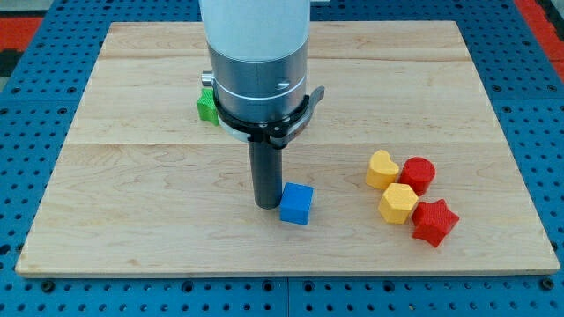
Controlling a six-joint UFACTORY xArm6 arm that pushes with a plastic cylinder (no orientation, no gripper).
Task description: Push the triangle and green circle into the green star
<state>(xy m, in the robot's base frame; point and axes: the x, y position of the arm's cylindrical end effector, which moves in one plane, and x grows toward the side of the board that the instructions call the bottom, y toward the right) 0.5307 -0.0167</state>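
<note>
Blue cube (296, 203) near bottom edge, touching my tip (265, 206); no pincer. Risk: wrong block shoved; green block (207, 106) half hidden.

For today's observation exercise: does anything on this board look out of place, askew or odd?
Nothing is damaged or spilled. My tip rests beside the blue cube, which sits slightly askew. A green block is mostly hidden behind the arm, so no triangle or green circle can be made out.

Matt pale wooden board (132, 176)
</note>
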